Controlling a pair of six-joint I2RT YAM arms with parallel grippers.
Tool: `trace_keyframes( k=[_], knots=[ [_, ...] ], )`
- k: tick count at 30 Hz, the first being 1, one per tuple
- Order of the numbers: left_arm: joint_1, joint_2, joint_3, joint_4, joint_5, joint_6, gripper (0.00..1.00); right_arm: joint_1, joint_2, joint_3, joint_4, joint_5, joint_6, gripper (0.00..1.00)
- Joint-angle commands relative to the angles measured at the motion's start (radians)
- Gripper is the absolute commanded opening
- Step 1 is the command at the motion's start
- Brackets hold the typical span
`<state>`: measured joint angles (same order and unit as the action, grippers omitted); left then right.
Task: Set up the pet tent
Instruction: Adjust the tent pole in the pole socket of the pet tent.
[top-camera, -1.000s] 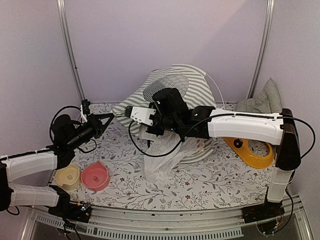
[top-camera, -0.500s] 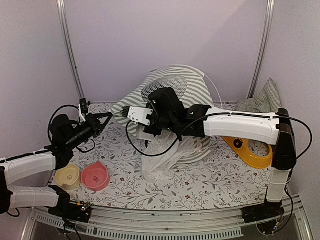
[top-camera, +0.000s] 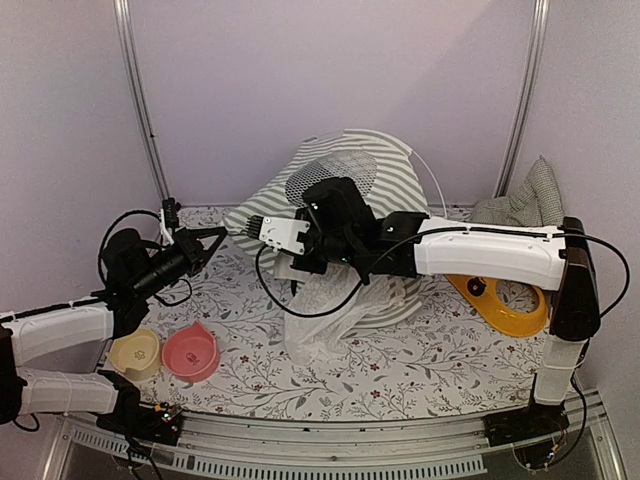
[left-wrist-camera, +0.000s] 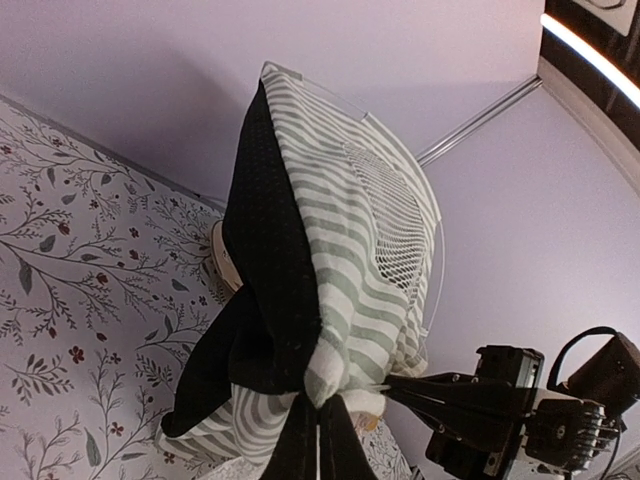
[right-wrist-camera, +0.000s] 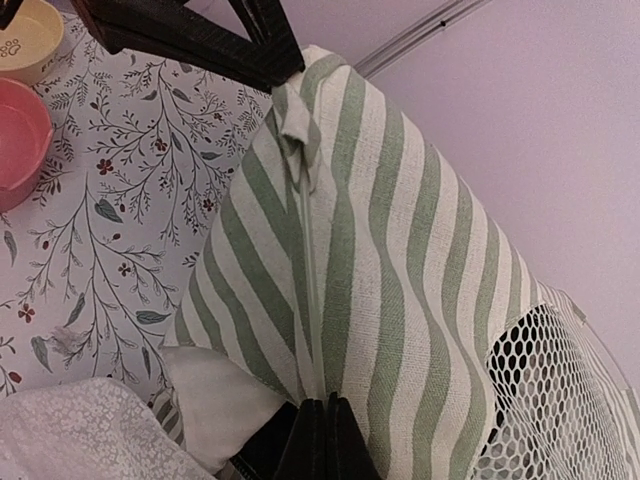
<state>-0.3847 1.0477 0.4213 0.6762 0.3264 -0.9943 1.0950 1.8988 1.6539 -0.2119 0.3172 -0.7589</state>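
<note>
Left tool (left-wrist-camera: 320, 425), right tool (right-wrist-camera: 320, 428) clamp pet tent (top-camera: 392, 185); front hidden by arm (top-camera: 490, 250).

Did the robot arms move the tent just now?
Almost nothing changed. The right gripper nudged slightly left, then came back, pulling the pet tent along. Both it and the left gripper stayed shut on the tent's fabric. The pink bowl and cream bowl stayed put.

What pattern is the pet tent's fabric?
Green-and-white stripes on the pet tent; clearest in the right wrist view.
</note>
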Motion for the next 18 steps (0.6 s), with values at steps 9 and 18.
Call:
trace_keyframes(
  k=[9, 18],
  knots=[
    [0.006, -0.024, 0.052, 0.003, 0.026, 0.056, 0.0, -0.028, 0.072, 0.085, -0.077, 0.068, 0.052, 0.0],
    [0.001, 0.073, 0.054, 0.037, 0.054, 0.037, 0.0, 0.013, 0.046, 0.072, -0.002, 0.037, 0.034, 0.0]
  ],
)
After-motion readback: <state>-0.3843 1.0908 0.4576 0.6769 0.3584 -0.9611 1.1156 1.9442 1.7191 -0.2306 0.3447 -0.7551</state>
